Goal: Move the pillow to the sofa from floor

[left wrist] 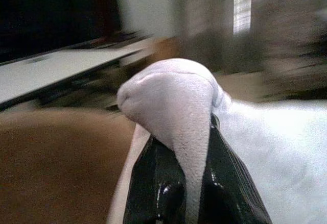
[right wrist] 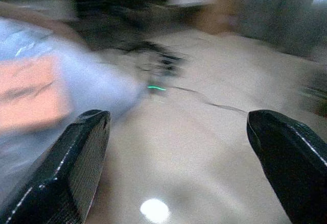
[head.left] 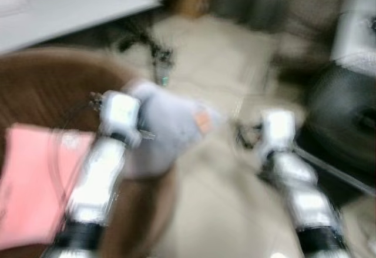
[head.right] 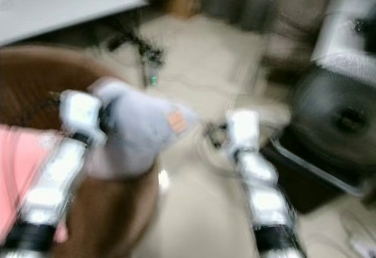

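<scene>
A light grey pillow (head.left: 167,126) with an orange patch hangs in the air over the edge of the brown sofa (head.left: 41,87). My left gripper (left wrist: 196,147) is shut on a fold of the pillow (left wrist: 176,101), its black fingers (left wrist: 153,183) pinching the fabric. My right gripper (right wrist: 179,147) is open with nothing between its fingers (right wrist: 76,168), held over the beige floor just right of the pillow (right wrist: 66,91). The eye views are blurred by motion.
A pink cushion (head.left: 35,181) lies on the sofa seat at the left. A white table (head.left: 64,5) stands behind the sofa. Cables (head.left: 150,49) lie on the floor ahead. A dark round object (head.left: 343,123) sits at the right.
</scene>
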